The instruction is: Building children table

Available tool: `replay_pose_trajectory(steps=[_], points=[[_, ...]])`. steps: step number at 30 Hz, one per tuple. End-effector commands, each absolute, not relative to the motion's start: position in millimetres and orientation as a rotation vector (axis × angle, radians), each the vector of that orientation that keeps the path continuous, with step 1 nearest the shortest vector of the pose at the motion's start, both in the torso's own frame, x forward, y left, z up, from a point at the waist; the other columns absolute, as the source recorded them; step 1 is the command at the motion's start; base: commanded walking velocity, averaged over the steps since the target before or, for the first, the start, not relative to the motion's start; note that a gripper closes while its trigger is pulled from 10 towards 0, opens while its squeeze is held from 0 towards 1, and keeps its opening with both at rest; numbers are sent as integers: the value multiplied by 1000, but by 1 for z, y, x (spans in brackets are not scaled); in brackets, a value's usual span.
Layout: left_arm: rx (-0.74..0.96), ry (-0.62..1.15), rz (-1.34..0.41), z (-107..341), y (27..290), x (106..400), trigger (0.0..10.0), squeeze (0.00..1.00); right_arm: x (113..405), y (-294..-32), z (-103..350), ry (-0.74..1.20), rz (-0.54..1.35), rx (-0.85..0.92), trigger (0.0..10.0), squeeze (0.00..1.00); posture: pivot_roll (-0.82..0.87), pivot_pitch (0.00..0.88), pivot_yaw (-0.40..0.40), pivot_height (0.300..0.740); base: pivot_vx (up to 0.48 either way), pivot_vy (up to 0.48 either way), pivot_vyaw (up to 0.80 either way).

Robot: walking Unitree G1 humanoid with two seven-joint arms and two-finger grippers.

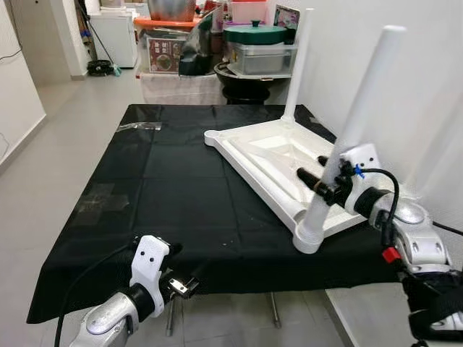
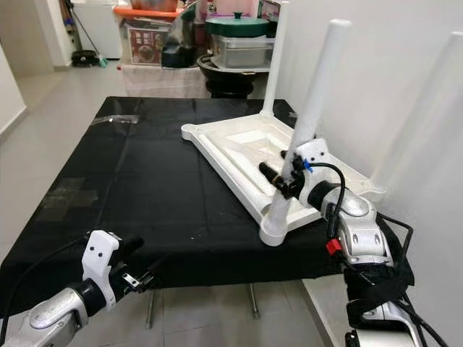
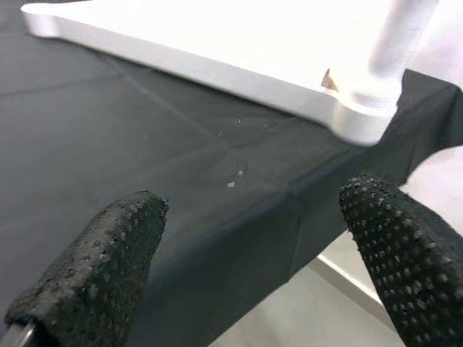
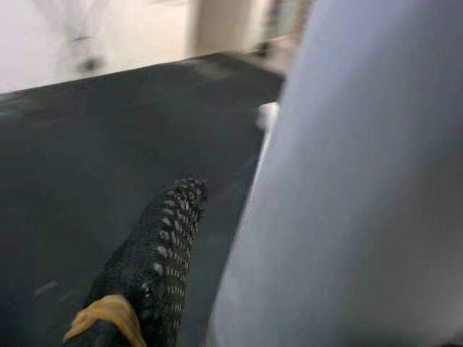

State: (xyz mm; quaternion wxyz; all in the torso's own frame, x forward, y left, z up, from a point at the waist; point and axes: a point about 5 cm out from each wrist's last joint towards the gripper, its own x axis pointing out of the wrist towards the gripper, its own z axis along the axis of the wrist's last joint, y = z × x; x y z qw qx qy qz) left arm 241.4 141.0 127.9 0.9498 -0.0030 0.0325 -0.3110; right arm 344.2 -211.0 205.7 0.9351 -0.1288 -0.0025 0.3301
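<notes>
Left gripper (image 1: 176,278): low at the counter's near edge, fingers spread, empty. Right gripper (image 1: 320,178): fingers clasped around the near leg (image 1: 352,130) standing in its corner socket. Children's tabletop (image 1: 268,155): white, upside down on the black-draped counter (image 1: 166,188). Far and right legs upright; remaining corner apparently unfitted, so roughly three-quarters done.

Can't read any text here tbh, the printed box (image 1: 166,54) at the far end is too blurry.
</notes>
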Motion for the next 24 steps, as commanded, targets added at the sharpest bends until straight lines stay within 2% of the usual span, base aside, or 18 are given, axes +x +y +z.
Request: replay_pose_trajectory(steps=[1, 5, 6, 9, 11, 12, 14, 15, 16, 17, 18, 20, 21, 22, 23, 24], points=[[8, 84, -637, 123, 141, 241, 10000, 0, 342, -189, 190, 33, 813, -278, 5451, 0, 81, 0, -75, 740, 0, 0, 0], [8, 85, -637, 123, 142, 241, 10000, 0, 344, -186, 190, 24, 815, -271, 5098, 0, 81, 0, -75, 740, 0, 0, 0], [8, 85, -636, 124, 142, 240, 10000, 0, 349, -187, 191, 13, 789, -262, 0, 0, 95, 0, -79, 740, 0, 0, 0], [9, 87, -631, 123, 143, 239, 10000, 0, 357, -192, 190, 22, 705, -320, 0, 0, 93, 0, -78, 740, 0, 0, 0], [9, 88, -631, 123, 144, 238, 10000, 0, 359, -194, 189, 30, 663, -318, 0, 0, 89, 0, -77, 740, 0, 0, 0], [10, 89, -631, 123, 144, 238, 10000, 0, 361, -198, 188, 38, 575, -308, 0, 0, 89, 0, -77, 740, 0, 0, 0], [10, 89, -631, 123, 144, 238, 10000, 0, 361, -198, 188, 38, 575, -308, 0, 0, 89, 0, -77, 740, 0, 0, 0], [8, 89, -632, 123, 143, 239, 10000, 0, 364, -203, 186, 49, 462, -275, 0, 0, 82, 0, -71, 740, 0, 0, 0], [8, 89, -632, 123, 143, 239, 10000, 0, 364, -203, 186, 49, 462, -275, 0, 0, 82, 0, -71, 740, 0, 0, 0], [7, 89, -634, 123, 142, 239, 10000, 0, 366, -212, 182, 80, 302, -245, 0, 0, 78, 0, -69, 740, 0, 0, 0], [7, 89, -634, 123, 142, 239, 10000, 0, 366, -212, 182, 80, 302, -245, 0, 0, 78, 0, -69, 740, 0, 0, 0], [7, 88, -637, 123, 141, 240, 10000, 0, 362, -233, 173, 126, -77, -147, 0, 0, 74, 0, -65, 740, 0, 0, 0], [7, 88, -637, 123, 141, 240, 10000, 0, 362, -233, 173, 126, -77, -147, 0, 0, 74, 0, -65, 740, 0, 0, 0], [8, 87, -637, 123, 141, 241, 10000, 0, 357, -239, 170, 135, -191, -113, 0, 0, 74, 0, -65, 740, 0, 0, 0], [9, 87, -635, 123, 141, 241, 10000, 0, 348, -234, 165, 140, -281, -74, 0, 0, 72, 0, -65, 740, 0, 0, 0], [9, 87, -635, 123, 141, 241, 10000, 0, 348, -234, 165, 140, -281, -74, 0, 0, 72, 0, -65, 740, 0, 0, 0]])
